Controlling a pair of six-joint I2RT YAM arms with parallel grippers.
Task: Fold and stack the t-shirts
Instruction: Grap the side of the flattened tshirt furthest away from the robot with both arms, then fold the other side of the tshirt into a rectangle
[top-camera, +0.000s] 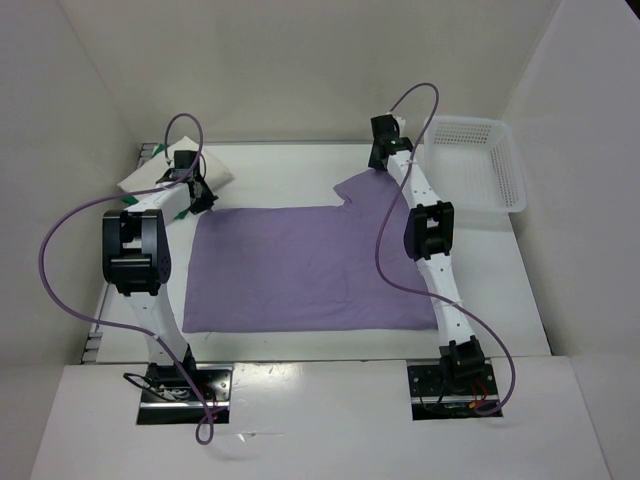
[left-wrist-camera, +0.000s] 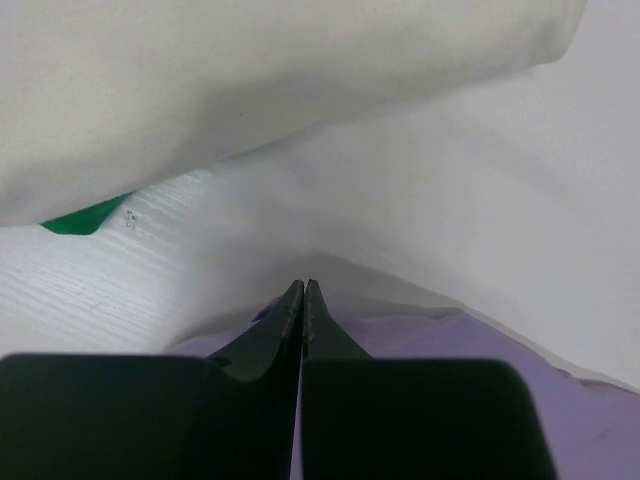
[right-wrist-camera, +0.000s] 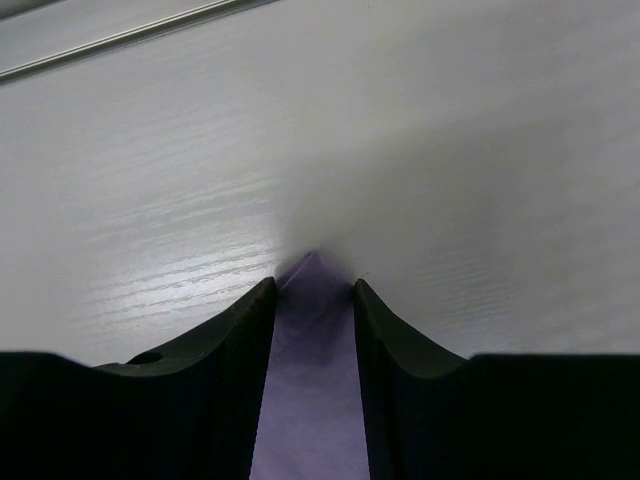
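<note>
Top external view: just beyond the arm bases the lavender t-shirt (top-camera: 300, 270) lies spread flat on the table (top-camera: 280, 180), its long axis running left to right. Both arms reach over it to its far edge, so the cloth lies back toward the bases. The left gripper (top-camera: 203, 197) sits at the far left corner, fingers pressed together; whether they pinch cloth I cannot tell. The right gripper (top-camera: 381, 158), jaws spread, straddles the tip of the far right sleeve and looks better placed to grasp. Beyond the left gripper a folded white t-shirt (top-camera: 222, 172) lies over the green t-shirt (left-wrist-camera: 85, 215).
</note>
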